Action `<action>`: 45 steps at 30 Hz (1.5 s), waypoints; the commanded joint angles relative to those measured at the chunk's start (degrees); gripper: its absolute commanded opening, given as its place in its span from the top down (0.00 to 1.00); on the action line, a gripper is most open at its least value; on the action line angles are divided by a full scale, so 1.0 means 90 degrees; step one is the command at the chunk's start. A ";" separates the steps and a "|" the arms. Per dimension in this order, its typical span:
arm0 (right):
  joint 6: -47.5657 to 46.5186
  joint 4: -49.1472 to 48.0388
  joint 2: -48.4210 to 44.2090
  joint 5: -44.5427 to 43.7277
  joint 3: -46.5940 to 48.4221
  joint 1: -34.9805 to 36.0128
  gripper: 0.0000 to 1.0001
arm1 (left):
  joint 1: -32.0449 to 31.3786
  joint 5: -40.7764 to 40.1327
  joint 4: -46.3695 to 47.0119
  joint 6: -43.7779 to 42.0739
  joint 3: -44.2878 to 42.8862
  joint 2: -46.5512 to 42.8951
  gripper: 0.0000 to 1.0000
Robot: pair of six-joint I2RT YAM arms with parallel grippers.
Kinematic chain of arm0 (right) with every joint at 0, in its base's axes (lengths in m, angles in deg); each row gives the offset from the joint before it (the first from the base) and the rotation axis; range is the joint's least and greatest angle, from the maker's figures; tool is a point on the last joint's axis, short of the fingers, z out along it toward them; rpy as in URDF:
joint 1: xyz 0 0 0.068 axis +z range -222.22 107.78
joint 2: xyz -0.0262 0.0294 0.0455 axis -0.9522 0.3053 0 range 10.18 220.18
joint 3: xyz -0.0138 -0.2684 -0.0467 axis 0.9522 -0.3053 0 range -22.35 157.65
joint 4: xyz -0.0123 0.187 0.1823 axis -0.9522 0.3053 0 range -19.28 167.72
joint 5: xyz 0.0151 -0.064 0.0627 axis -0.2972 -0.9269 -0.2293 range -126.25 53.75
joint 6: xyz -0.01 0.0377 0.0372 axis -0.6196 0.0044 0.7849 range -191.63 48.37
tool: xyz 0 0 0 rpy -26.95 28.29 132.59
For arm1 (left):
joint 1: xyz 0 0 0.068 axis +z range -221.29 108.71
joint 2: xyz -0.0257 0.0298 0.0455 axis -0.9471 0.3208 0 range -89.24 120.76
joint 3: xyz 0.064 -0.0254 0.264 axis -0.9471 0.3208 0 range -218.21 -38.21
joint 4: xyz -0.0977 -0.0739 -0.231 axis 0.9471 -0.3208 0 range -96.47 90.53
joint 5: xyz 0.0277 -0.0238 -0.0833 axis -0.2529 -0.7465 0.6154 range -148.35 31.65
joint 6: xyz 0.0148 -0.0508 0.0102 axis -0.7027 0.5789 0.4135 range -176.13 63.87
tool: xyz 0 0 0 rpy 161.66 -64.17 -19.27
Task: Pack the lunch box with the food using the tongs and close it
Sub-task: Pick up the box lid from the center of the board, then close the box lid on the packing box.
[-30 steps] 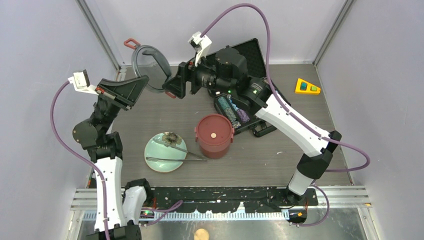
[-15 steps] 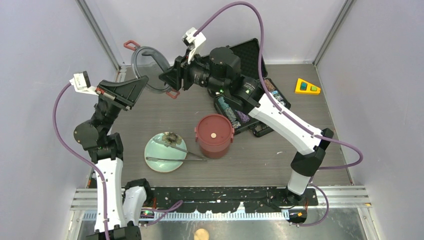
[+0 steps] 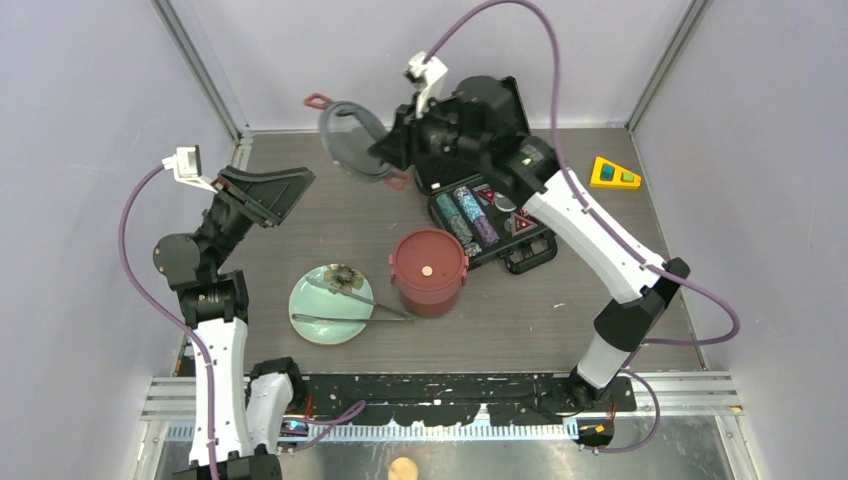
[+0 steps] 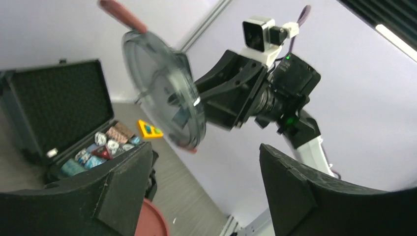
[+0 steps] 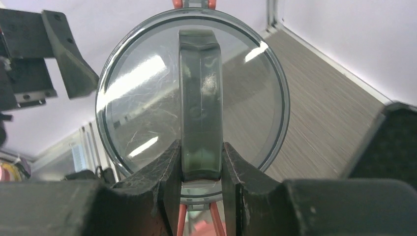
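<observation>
The right gripper [image 5: 200, 162] is clamped narrow on the raised handle bar [image 5: 199, 98] of the top lid [image 5: 142, 98], one finger pressing each side of it; the bar's long axis runs crosswise to the way the gripper points, with red clip tabs at the lid's two opposite ends; the lid is off the table, up in the air at the back, just beside the open black case [image 3: 495, 105], and the left wrist view shows it tilted steeply, close to on edge; the left gripper [image 4: 204, 182] hangs raised over the left side, its fingers [image 4: 123, 182] spread wide with nothing between them, pointing toward the lid; the lunch box [image 3: 428, 270] stands upright mid-table, capped by a flat red inner lid, well apart from the top lid; just left of it sits the pale green plate [image 3: 310, 300]; the tongs [image 3: 350, 319] lie across the plate, long axis roughly left to right, the arms seeming to meet at the right end near the lunch box's base; a dark flower design is printed on the plate's far side; poker chips [image 3: 465, 215] fill the case.
</observation>
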 commanded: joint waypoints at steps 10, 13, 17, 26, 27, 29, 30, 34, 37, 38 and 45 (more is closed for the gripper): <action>-0.4885 0.3962 -0.1073 0.3460 -0.0157 -0.1779 0.99 | -0.0016 0.1211 -0.5347 -0.5250 -0.1539 0.0503 0.00; -0.6206 0.5069 -0.0995 0.3457 -0.0090 -0.1776 1.00 | -0.0012 0.1381 -0.6081 -0.5998 -0.1780 0.0768 0.03; -0.7641 0.6235 -0.0813 0.3434 -0.0098 -0.1777 0.99 | -0.0017 0.1634 -0.6336 -0.6166 -0.1759 0.0945 0.01; -0.7725 0.6141 -0.0424 0.3123 -0.0269 -0.1510 0.99 | -0.0035 0.1550 -0.6161 -0.6184 -0.1500 0.0834 0.00; -0.7716 0.6134 -0.0388 0.3059 -0.0286 -0.1427 1.00 | -0.0034 0.1549 -0.6104 -0.6136 -0.1463 0.0843 0.00; -0.7703 0.6051 -0.0321 0.2821 -0.0336 -0.1232 1.00 | -0.0036 0.1527 -0.5985 -0.6049 -0.1418 0.0873 0.00; -0.7645 0.5929 -0.0285 0.2692 -0.0378 -0.1153 0.99 | -0.0057 0.1494 -0.5942 -0.5988 -0.1380 0.0910 0.00; -0.7361 0.5477 -0.0126 0.2579 -0.0468 -0.1027 0.99 | -0.0217 0.1455 -0.5873 -0.5909 -0.1316 0.1045 0.00; -0.7240 0.5244 -0.0067 0.2320 -0.0614 -0.0857 1.00 | -0.0333 0.1349 -0.5886 -0.6011 -0.1281 0.1061 0.00; -0.7225 0.5176 -0.0074 0.2249 -0.0685 -0.0799 1.00 | -0.0342 0.1343 -0.5897 -0.6037 -0.1285 0.1068 0.00; -0.6908 0.4363 -0.0111 0.1787 -0.1319 -0.0642 1.00 | -0.0497 0.1290 -0.5849 -0.6061 -0.1299 0.1150 0.00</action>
